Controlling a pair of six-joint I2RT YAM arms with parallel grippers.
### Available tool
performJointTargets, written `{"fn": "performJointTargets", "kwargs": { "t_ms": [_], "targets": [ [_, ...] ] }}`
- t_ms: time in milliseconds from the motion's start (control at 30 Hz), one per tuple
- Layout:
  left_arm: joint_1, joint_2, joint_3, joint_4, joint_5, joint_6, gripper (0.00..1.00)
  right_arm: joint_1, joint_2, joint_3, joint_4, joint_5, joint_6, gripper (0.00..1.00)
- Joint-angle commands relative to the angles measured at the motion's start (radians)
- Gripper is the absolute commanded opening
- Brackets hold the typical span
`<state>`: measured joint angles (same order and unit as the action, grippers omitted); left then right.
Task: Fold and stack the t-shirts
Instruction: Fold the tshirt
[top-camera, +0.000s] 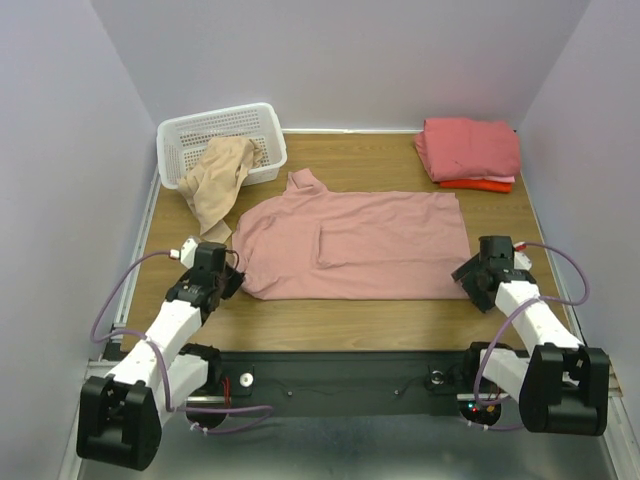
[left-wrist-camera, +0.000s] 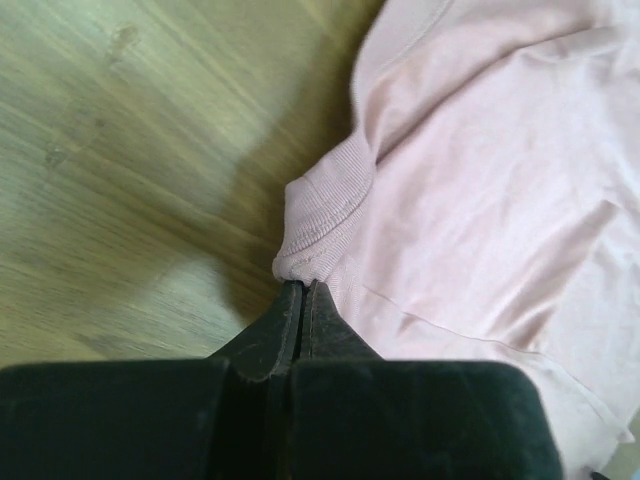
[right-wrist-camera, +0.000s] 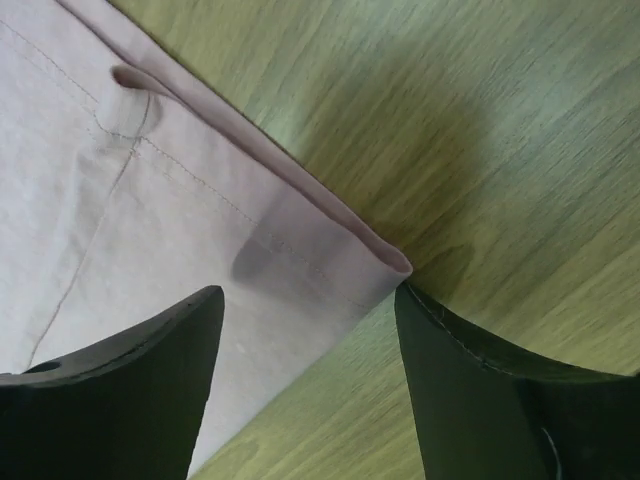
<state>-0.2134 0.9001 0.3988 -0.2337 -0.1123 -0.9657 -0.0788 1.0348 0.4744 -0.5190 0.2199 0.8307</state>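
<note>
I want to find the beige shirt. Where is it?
In the top view, the beige shirt sits far left, draped over the front rim of the white basket, beside the spread pink shirt.

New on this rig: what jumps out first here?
A pink shirt lies spread flat mid-table, the left claw shut on its ribbed edge and the right claw open around its hem corner. A folded stack sits far right; a beige shirt spills from the white basket far left.

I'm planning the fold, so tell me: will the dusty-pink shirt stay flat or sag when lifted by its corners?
Probably sags: the dusty-pink shirt bunches into soft folds where the left hand pinches it. Likely light, since it lies thin and flat on the table.
</note>
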Motion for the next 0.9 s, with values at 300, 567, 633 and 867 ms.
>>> {"fn": "performJointTargets", "kwargs": {
  "t_ms": [300, 567, 633, 867],
  "targets": [
    [0.003, -0.147, 0.041, -0.007, 0.108, 0.048, 0.00, -0.006, 0.087, 0.024, 0.162, -0.037, -0.028, 0.00],
    [0.003, -0.239, 0.192, -0.096, 0.139, 0.059, 0.00, -0.007, -0.169, 0.177, 0.078, -0.013, -0.082, 0.00],
    [0.003, -0.256, 0.263, -0.114, 0.128, 0.061, 0.00, -0.007, -0.196, 0.234, 0.044, 0.025, -0.094, 0.00],
    [0.003, -0.256, 0.532, -0.183, 0.088, 0.090, 0.00, -0.007, -0.236, 0.527, -0.071, 0.068, -0.160, 0.00]
  ]
}}
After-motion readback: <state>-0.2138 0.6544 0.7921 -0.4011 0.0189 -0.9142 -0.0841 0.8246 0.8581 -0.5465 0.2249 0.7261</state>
